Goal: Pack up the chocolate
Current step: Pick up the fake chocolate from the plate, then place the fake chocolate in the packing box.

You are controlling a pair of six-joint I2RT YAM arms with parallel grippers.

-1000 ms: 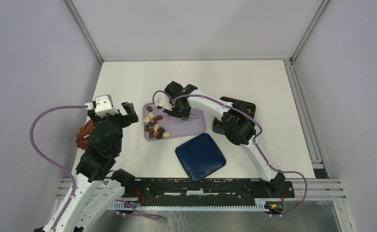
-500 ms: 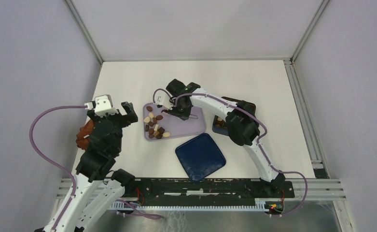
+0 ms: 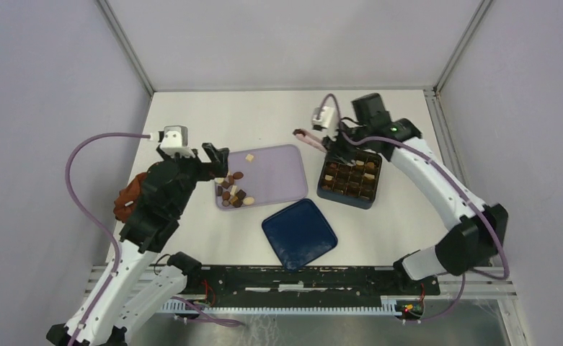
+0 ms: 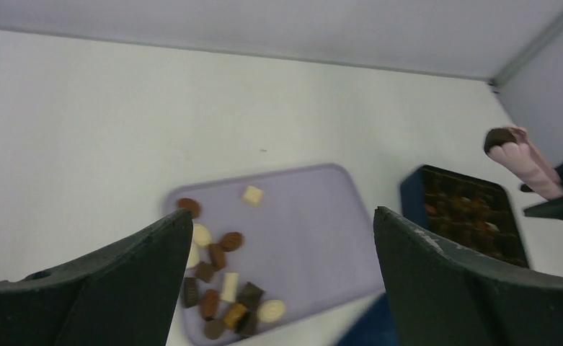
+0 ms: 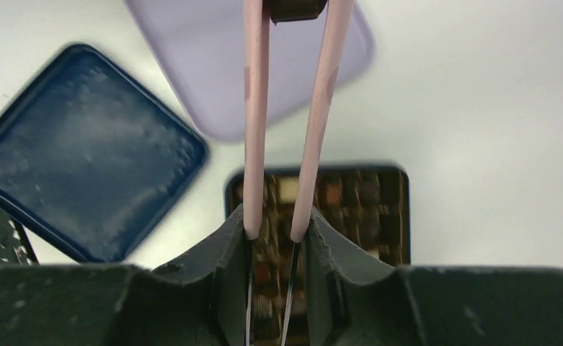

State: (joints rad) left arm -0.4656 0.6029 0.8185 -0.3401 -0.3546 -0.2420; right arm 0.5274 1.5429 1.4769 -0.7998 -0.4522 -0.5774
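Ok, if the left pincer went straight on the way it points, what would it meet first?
Probably the far wall, passing over the lilac tray: in the left wrist view the open left pincer frames its bare middle, with the chocolate pile left of that line. Depth is unclear, so it might clip the other arm first.

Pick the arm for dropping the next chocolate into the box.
Right. The right hand is shut on the pink tongs, which pinch a dark piece close to the box. The left hand is open and empty by the tray.
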